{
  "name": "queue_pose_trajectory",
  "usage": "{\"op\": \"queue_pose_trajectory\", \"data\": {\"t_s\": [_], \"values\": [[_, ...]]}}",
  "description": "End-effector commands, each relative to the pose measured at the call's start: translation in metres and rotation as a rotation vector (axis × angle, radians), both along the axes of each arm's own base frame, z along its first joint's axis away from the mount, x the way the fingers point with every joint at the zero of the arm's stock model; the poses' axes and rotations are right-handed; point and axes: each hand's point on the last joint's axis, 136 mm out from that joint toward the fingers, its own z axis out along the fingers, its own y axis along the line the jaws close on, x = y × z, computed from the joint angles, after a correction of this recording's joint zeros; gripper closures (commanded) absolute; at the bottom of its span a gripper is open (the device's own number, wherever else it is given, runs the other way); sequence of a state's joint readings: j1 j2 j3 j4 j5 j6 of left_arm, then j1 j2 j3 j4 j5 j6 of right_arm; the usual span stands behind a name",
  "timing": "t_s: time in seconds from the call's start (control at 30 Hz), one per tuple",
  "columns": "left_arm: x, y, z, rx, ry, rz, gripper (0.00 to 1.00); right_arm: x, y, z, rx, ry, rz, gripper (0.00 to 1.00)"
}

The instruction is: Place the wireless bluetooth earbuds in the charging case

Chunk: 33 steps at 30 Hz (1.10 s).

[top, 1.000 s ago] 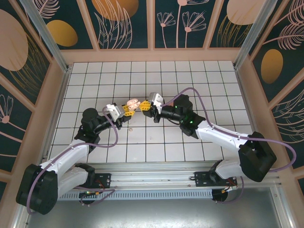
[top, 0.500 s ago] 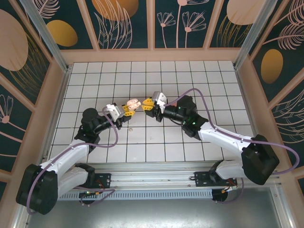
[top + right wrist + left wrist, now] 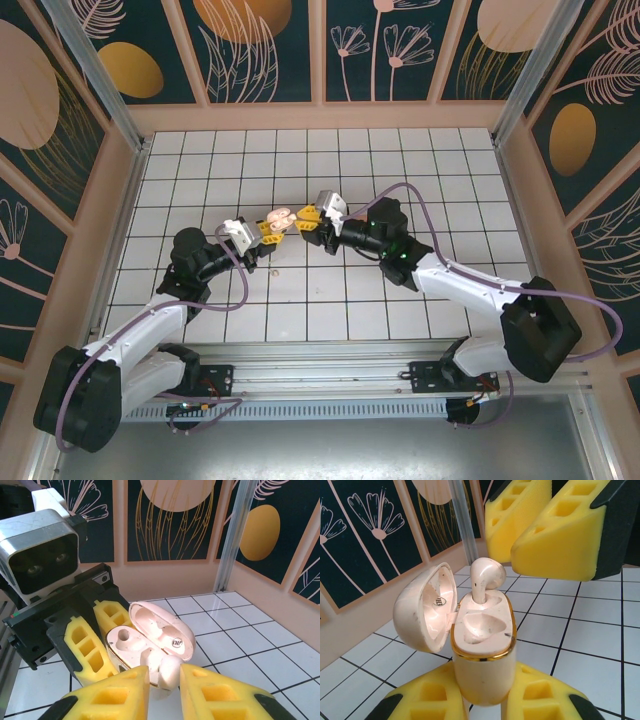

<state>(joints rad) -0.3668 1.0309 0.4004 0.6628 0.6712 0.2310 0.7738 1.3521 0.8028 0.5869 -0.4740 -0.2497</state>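
The cream charging case (image 3: 482,665) stands upright, my left gripper (image 3: 484,690) shut on its lower body. Its lid (image 3: 422,610) hangs open to the left. One cream earbud (image 3: 487,572) stands with its stem in the far slot and its head sticking out above the rim. The near slot (image 3: 480,625) is empty. My right gripper (image 3: 165,680) is slightly open, and the earbud (image 3: 168,672) sits just past its tips. In the left wrist view the right gripper's fingers (image 3: 555,530) hang above the earbud, clear of it. From above, both grippers (image 3: 268,230) (image 3: 305,220) meet over mid-table at the case (image 3: 280,217).
White tiled floor (image 3: 400,160) spreads all round the grippers, with free room behind and to both sides. Peach walls with dark floral panels (image 3: 265,50) and metal posts (image 3: 232,535) ring the workspace. The left arm's camera housing (image 3: 42,550) sits close in front of my right gripper.
The right gripper's jaws have parted a little, releasing the earbud, which stays in the case slot. The right arm pulled back slightly and came forward again. The left arm has not moved.
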Motion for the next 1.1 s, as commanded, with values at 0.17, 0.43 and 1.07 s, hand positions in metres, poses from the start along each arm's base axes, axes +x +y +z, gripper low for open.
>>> {"op": "queue_pose_trajectory", "data": {"t_s": [0.17,0.43,1.07], "values": [[-0.002,-0.002,0.022,-0.024,-0.073,-0.015,0.96,-0.001,0.008,0.014,0.031,-0.005,0.042,0.82],[-0.002,-0.002,0.022,-0.024,-0.074,-0.011,0.96,-0.007,0.014,0.01,0.019,0.016,0.07,0.85],[-0.001,0.0,0.026,-0.029,-0.084,0.001,0.96,-0.023,0.016,0.009,0.021,0.044,0.065,0.88]]}}
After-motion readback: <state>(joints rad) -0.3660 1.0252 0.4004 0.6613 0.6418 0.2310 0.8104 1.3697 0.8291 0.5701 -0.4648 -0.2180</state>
